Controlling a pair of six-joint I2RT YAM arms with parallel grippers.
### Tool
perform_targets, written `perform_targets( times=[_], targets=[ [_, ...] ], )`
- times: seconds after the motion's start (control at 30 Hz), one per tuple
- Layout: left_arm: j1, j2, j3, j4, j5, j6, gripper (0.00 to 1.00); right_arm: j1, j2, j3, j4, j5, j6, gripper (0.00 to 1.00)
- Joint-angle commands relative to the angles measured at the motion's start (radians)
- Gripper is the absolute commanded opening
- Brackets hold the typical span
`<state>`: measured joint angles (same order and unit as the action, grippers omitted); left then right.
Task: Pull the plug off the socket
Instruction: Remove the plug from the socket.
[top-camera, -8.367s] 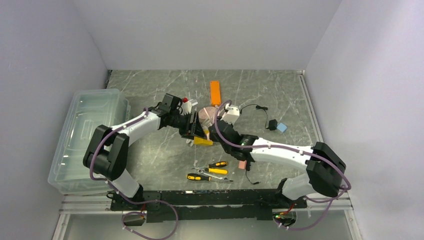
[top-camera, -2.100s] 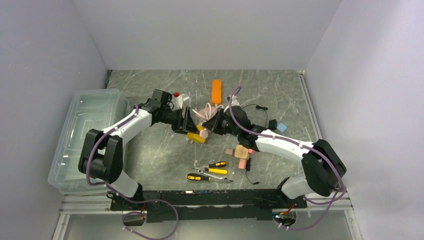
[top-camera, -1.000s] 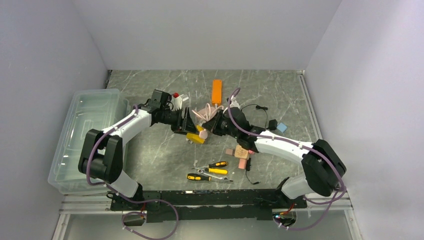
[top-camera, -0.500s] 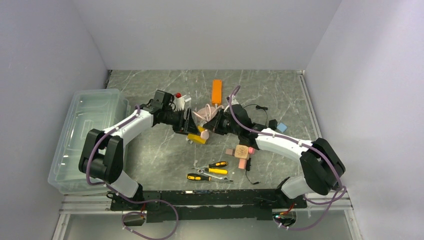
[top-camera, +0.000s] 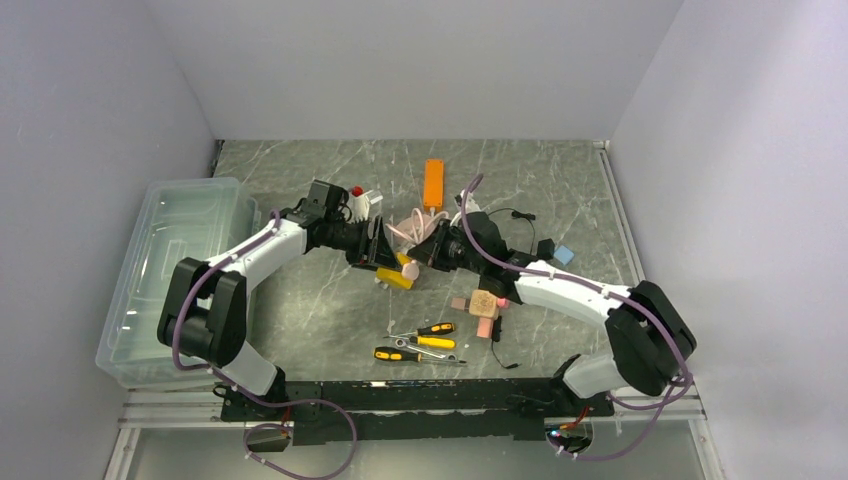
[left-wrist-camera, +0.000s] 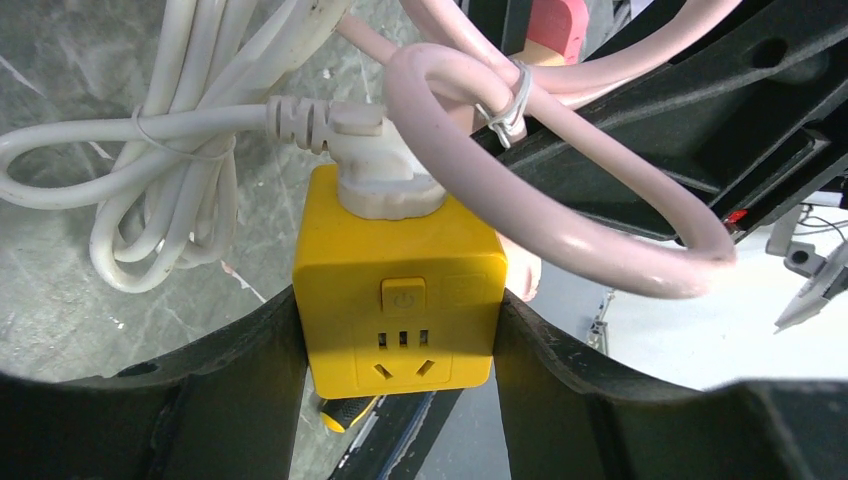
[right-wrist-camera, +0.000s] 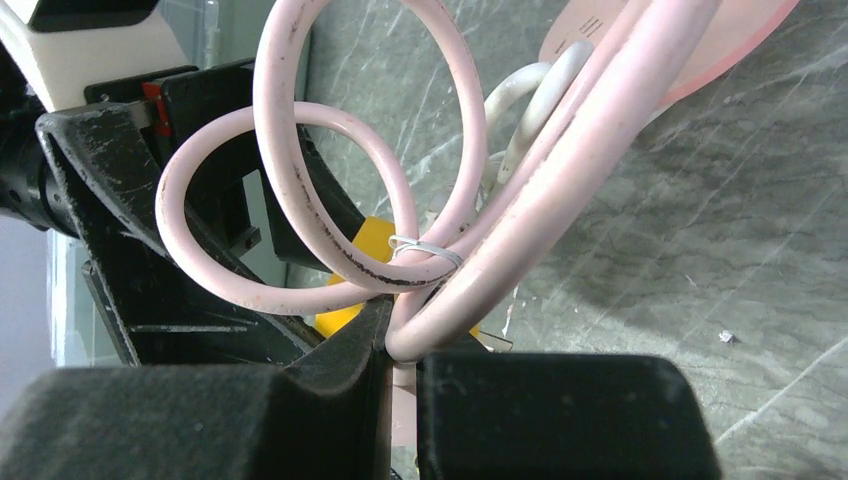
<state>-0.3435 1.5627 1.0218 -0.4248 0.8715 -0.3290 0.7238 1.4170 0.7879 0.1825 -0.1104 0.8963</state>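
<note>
left gripper clamps socket, centre frame; right gripper pinches pink cord, its plug at socket's right side, pull axis rightward.

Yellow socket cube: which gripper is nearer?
Left. The left gripper clamps the yellow socket cube between its jaws; the right gripper sits beside it, shut on the pink cable.
</note>
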Motion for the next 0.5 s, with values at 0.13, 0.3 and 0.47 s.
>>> perform_targets(
  times=[0.13, 0.3, 0.47],
  targets=[
    [0.077, 0.005, 0.024, -0.008, -0.037, -0.004, 0.00, 0.060, -0.125, -0.038, -0.068, 0.158, -0.125, 0.00],
    [0.084, 0.008, 0.021, -0.006, -0.036, -0.007, 0.00, 0.075, -0.142, -0.038, -0.092, 0.226, -0.098, 0.00],
    [0.085, 0.013, 0.019, 0.001, -0.016, -0.003, 0.00, 0.037, -0.105, 0.002, -0.101, 0.185, -0.117, 0.00]
  ],
)
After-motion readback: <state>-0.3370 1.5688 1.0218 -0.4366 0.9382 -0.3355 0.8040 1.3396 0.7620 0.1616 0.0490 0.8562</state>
